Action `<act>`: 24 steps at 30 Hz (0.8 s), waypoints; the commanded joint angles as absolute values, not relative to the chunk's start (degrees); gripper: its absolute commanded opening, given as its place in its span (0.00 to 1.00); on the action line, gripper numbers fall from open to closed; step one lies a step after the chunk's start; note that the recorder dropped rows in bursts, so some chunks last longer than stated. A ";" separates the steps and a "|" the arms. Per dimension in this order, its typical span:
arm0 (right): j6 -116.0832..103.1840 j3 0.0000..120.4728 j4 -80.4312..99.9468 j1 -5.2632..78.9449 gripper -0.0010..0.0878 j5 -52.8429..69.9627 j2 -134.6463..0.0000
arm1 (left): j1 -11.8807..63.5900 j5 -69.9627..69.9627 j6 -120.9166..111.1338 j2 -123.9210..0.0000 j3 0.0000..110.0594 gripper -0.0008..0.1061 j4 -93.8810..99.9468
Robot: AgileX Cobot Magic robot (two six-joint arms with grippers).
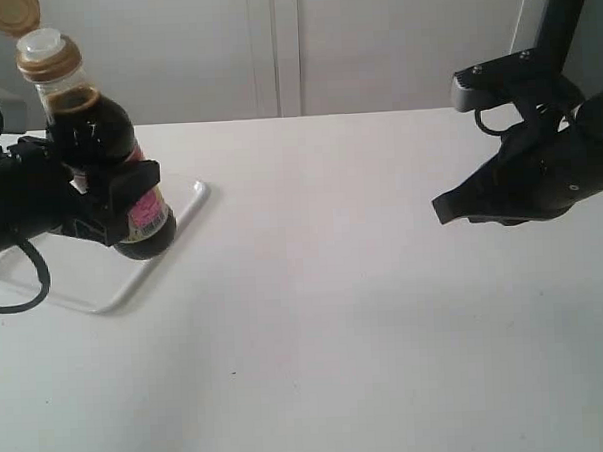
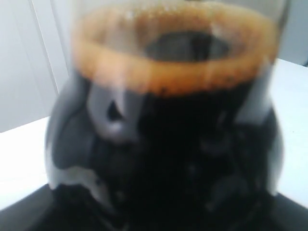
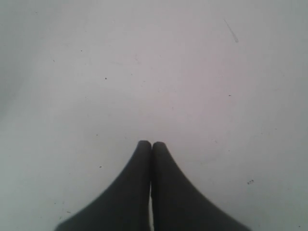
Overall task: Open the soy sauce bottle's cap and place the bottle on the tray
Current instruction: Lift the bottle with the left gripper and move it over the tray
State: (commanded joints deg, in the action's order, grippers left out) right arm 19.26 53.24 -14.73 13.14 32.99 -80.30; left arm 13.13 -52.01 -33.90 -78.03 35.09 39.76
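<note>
**A:** Where is the small clear glass soy sauce bottle (image 1: 90, 130) with the dark brown liquid?

**B:** In the left gripper (image 1: 128, 199). Its black jaws are closed around the lower body, across the pink and yellow label. The bottle tilts, with its neck leaning to the left of the exterior view.

**A:** And the round golden-brown ribbed flip cap (image 1: 10, 13)?

**B:** Flipped open and standing up on its hinge above the white pour spout (image 1: 41, 41), which is uncovered.

**A:** Is the bottle on the shallow white rectangular tray (image 1: 104, 297)?

**B:** Its base is over the tray's right end, near the rim. I cannot tell whether it touches. The left wrist view is filled by the bottle (image 2: 178, 144), blurred, with a foamy brown ring at the liquid's surface.

**A:** The right gripper (image 1: 447, 208)?

**B:** Well apart on the right, above the white table (image 1: 336, 325). Its 2 black fingertips (image 3: 143, 150) are pressed together with nothing between them.
</note>
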 joint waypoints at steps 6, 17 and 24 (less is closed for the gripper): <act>19.26 53.24 -14.91 13.14 0.01 32.89 -80.30 | 10.04 -50.15 -31.69 -79.10 36.65 0.01 38.99; 19.26 53.24 -15.21 13.14 0.01 32.09 -80.30 | 5.87 -52.08 -30.00 -86.39 39.51 0.01 35.47; 19.26 53.24 -15.15 13.14 0.01 31.56 -80.30 | 5.87 -53.14 -25.46 -91.41 42.23 0.01 31.41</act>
State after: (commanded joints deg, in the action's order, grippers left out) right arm 19.26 53.24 -15.15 13.14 31.56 -80.30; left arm 5.87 -53.14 -25.46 -91.41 42.23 31.41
